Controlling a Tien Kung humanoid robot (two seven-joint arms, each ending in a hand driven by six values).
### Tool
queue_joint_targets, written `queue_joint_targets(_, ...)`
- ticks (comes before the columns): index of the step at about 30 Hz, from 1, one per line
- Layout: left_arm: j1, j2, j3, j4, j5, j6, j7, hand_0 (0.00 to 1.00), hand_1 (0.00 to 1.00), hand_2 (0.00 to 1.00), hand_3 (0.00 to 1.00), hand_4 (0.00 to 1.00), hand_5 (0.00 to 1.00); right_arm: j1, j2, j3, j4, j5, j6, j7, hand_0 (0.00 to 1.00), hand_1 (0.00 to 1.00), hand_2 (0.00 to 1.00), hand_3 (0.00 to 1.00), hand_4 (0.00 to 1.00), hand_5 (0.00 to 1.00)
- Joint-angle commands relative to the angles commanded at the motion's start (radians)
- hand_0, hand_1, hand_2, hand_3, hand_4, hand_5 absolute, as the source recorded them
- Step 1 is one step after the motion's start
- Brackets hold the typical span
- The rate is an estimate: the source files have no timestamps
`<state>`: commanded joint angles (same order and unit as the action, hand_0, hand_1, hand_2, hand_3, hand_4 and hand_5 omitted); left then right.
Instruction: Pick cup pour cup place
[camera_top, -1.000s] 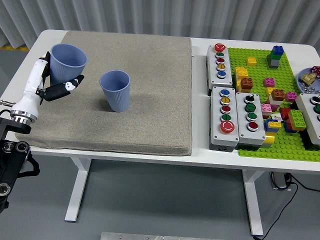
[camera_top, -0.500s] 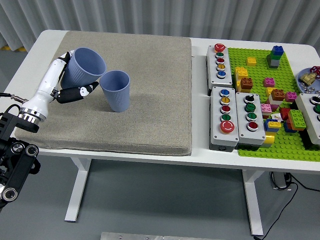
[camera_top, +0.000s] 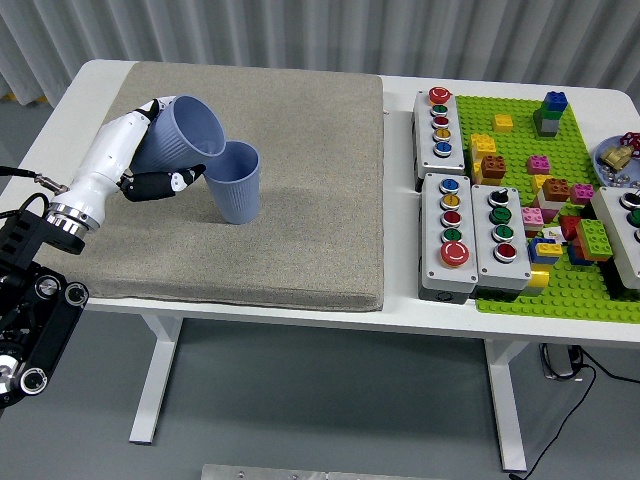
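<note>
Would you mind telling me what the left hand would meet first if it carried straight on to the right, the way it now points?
Probably the upright blue plastic cup: the left hand holds a tilted blue cup whose rim already sits at that cup's mouth, though depth is uncertain.

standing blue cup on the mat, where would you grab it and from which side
Probably the standing blue cup mid-wall from its right: the left hand holds a tilted cup over its left rim, blocking the top and left. The ribbed, tapered wall suits a wrap grasp.
</note>
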<state>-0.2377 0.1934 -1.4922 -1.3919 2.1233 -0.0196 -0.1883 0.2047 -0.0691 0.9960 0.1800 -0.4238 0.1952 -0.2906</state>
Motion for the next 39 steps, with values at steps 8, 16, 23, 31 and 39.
queue_joint_targets(8, -0.026, 0.003, -0.002, 0.02, 0.128, -0.006, 0.012, 0.471, 0.598, 0.695, 0.616, 0.659, 0.112, 0.001, 0.0, -0.001, 0.0, 0.003, 0.0, 0.001, 0.735, 0.696, 0.744, 0.599, 0.128, 0.231)
queue_joint_targets(16, -0.026, 0.007, 0.007, 0.01, 0.146, -0.006, 0.019, 0.471, 0.597, 0.694, 0.616, 0.659, 0.111, 0.002, -0.002, -0.002, 0.0, 0.004, 0.0, 0.002, 0.734, 0.696, 0.744, 0.6, 0.129, 0.232)
queue_joint_targets(23, -0.026, 0.01, 0.026, -0.007, 0.146, 0.004, 0.025, 0.471, 0.596, 0.694, 0.615, 0.66, 0.113, 0.004, -0.002, -0.002, 0.0, 0.006, 0.0, 0.002, 0.735, 0.696, 0.744, 0.6, 0.13, 0.232)
queue_joint_targets(31, -0.027, 0.015, 0.035, -0.012, 0.146, 0.01, 0.03, 0.472, 0.597, 0.694, 0.61, 0.658, 0.112, 0.003, -0.002, -0.001, 0.0, 0.006, 0.0, 0.002, 0.735, 0.697, 0.743, 0.6, 0.132, 0.227)
queue_joint_targets(39, -0.032, 0.011, 0.021, 0.013, 0.146, 0.015, 0.025, 0.469, 0.596, 0.69, 0.611, 0.655, 0.111, 0.004, -0.003, -0.002, 0.0, 0.007, 0.0, 0.003, 0.735, 0.697, 0.743, 0.6, 0.132, 0.229)
